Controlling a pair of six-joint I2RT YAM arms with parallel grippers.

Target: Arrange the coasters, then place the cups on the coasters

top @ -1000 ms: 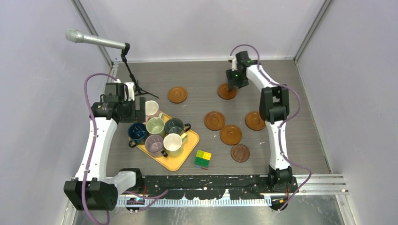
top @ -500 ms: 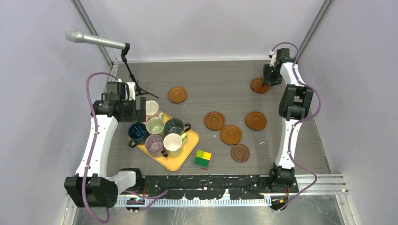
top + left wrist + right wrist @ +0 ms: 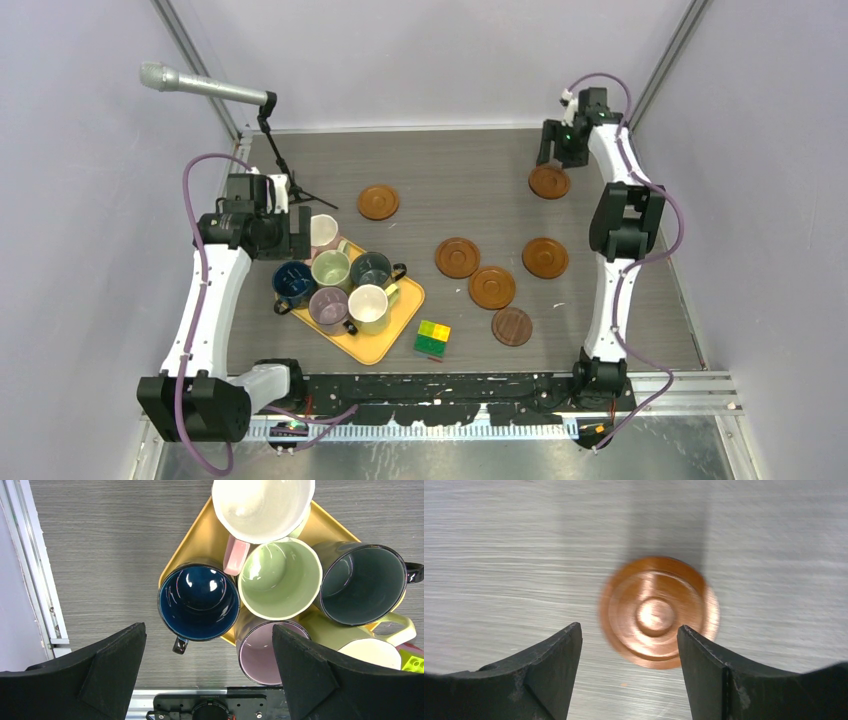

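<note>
Hovering with right pincer spread wide, gripping nothing, above a glossy, round, ring-grooved wooden coaster on grained counter.

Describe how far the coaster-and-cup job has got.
Done: a left coaster and a right coaster lie apart at the far side. In hand: the right hand hovers open over the right coaster; the left hand hangs open above the cups. Left: four coasters are clustered; no cup is on one.

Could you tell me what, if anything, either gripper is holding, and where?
Nothing is held: left gripper and right gripper are open, the round reddish-brown wooden coaster lying free.
</note>
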